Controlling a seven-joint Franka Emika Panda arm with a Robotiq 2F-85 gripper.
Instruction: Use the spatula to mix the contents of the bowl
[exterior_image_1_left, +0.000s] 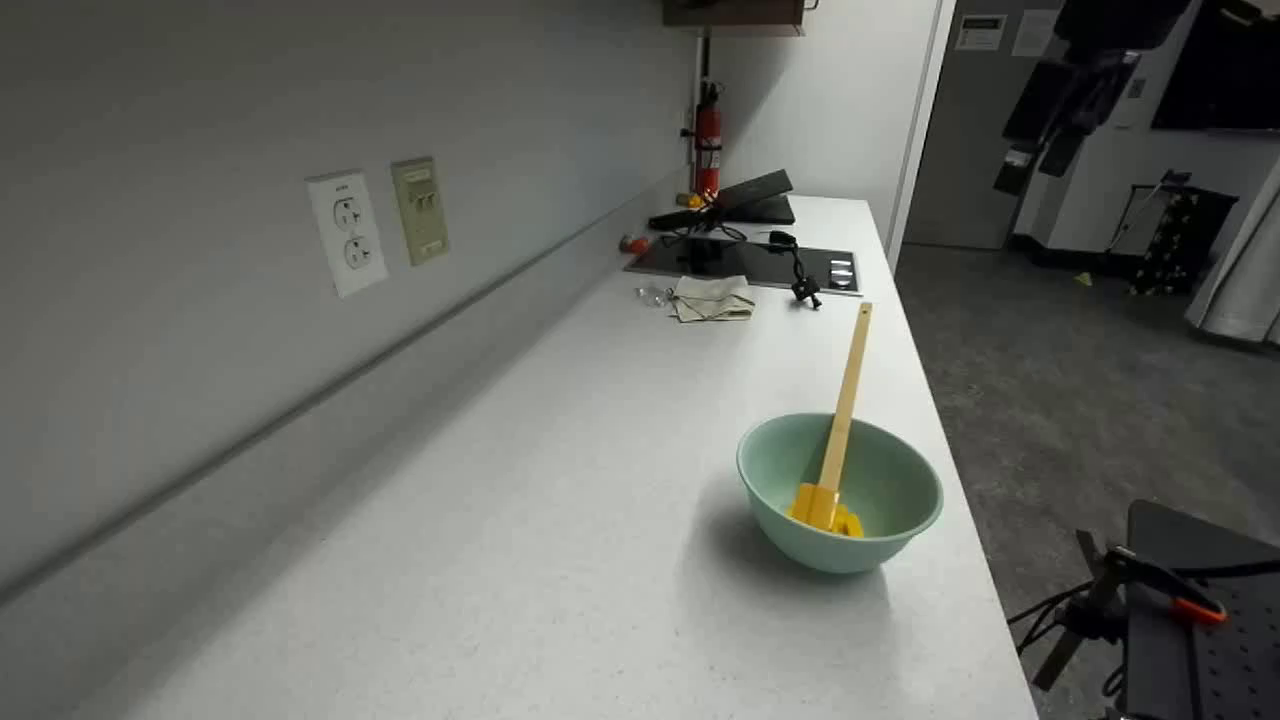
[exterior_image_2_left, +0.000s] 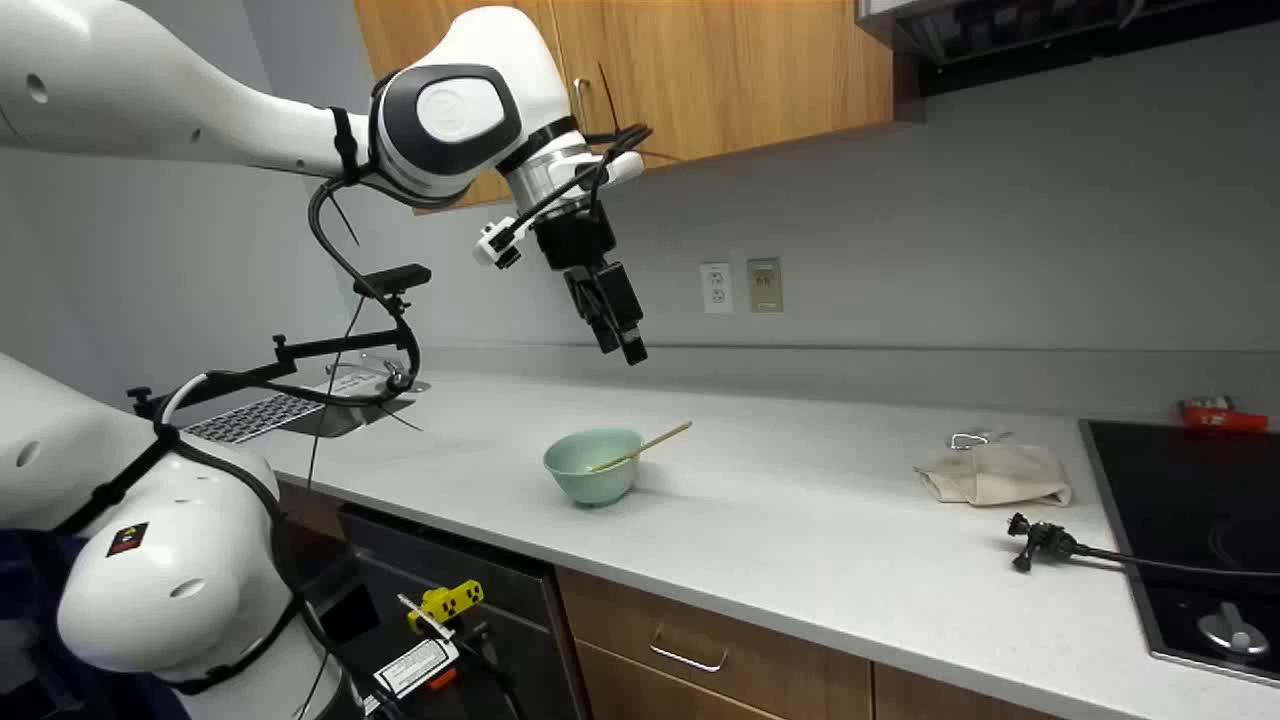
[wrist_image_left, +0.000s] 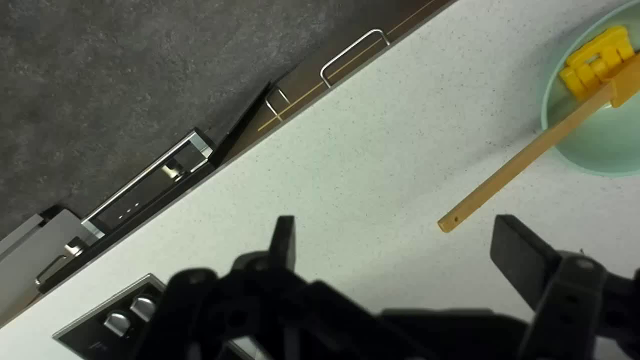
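- white Franka Panda arm (exterior_image_2_left: 230, 115), super rounded all over
- dark grey ring (exterior_image_2_left: 400, 115) around a white disc (exterior_image_2_left: 458, 110)
- black cable (exterior_image_2_left: 313, 215), plus black straps (exterior_image_2_left: 345, 145)
- little dark sticker (exterior_image_2_left: 127, 538), some red
- silvery wrist collar (exterior_image_2_left: 530, 181), chunky black Robotiq gripper (exterior_image_2_left: 622, 350)

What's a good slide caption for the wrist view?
Open gripper above the white counter, spatula leaning out of the green bowl of yellow pieces.

Grey wall (exterior_image_2_left: 1000, 250) bore an outlet (exterior_image_2_left: 716, 288) and a wooden cupboard (exterior_image_2_left: 740, 70); white counter (exterior_image_2_left: 800, 520) stood below; floor (exterior_image_1_left: 1040, 380) was dark grey.
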